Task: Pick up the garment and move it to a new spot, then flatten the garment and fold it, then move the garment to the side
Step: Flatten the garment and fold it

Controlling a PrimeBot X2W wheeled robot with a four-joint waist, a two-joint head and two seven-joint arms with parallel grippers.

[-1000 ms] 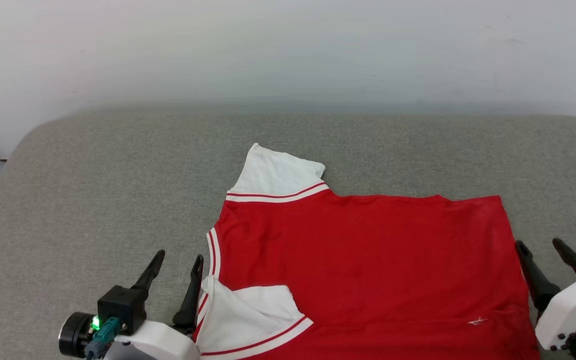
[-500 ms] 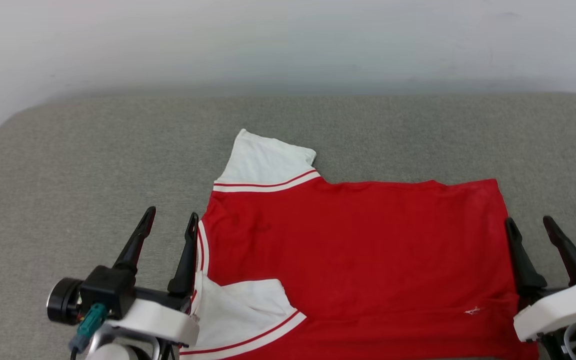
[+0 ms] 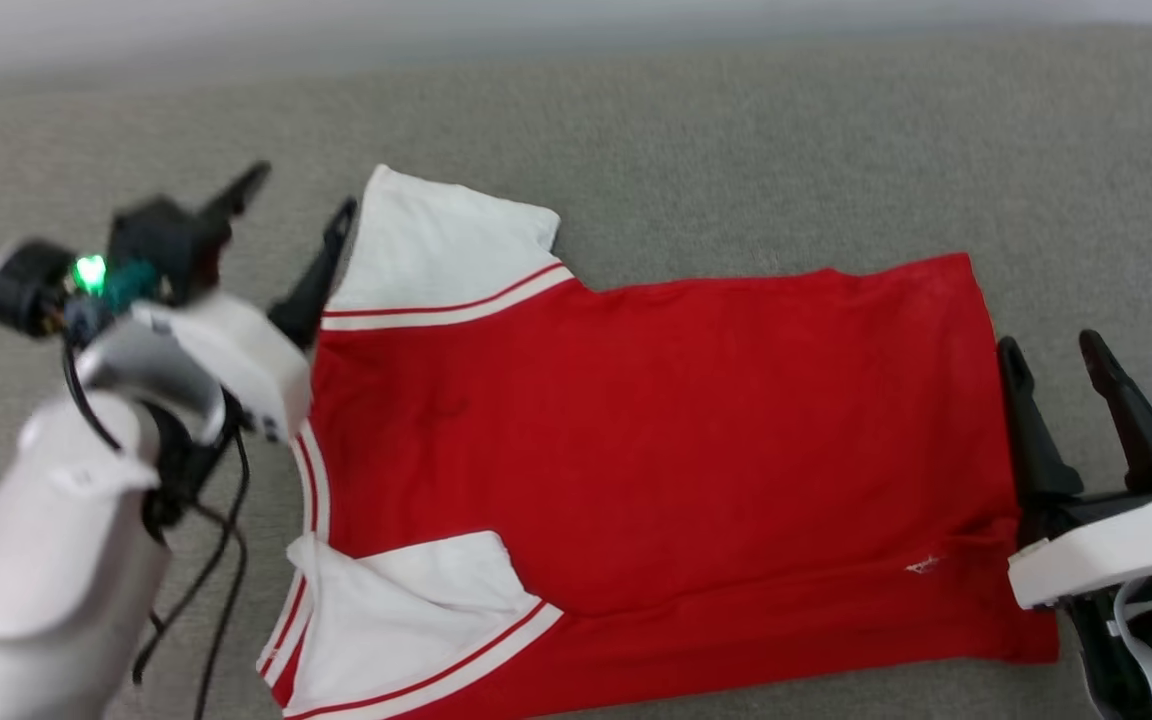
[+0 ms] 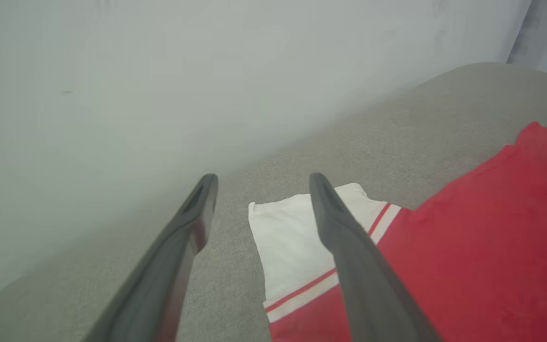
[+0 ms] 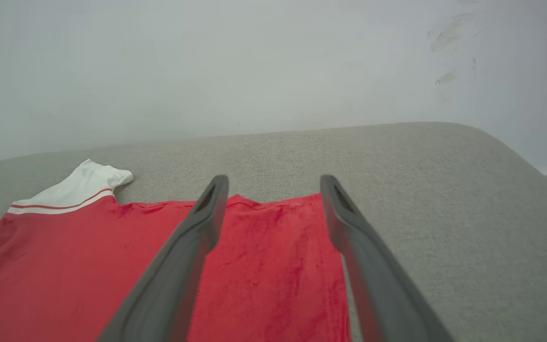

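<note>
Left gripper (image 3: 301, 195), spread and empty, has advanced: far white sleeve (image 3: 436, 240) of red jersey-style T-shirt (image 3: 656, 420) now just right of it. Right gripper (image 3: 1049, 345) spread at hem (image 3: 978, 400). Likely sleeve fold next.

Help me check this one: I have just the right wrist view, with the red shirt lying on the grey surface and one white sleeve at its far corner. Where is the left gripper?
Observer: The head view has the left gripper open beside the far sleeve, at the neck end of the shirt. Nothing is between its fingers, and I cannot tell whether it touches the cloth.
Operator: Is the second sleeve laid out the same way?
Observer: No. The near sleeve is folded inward over the red body, so the shirt isn't fully flat.
</note>
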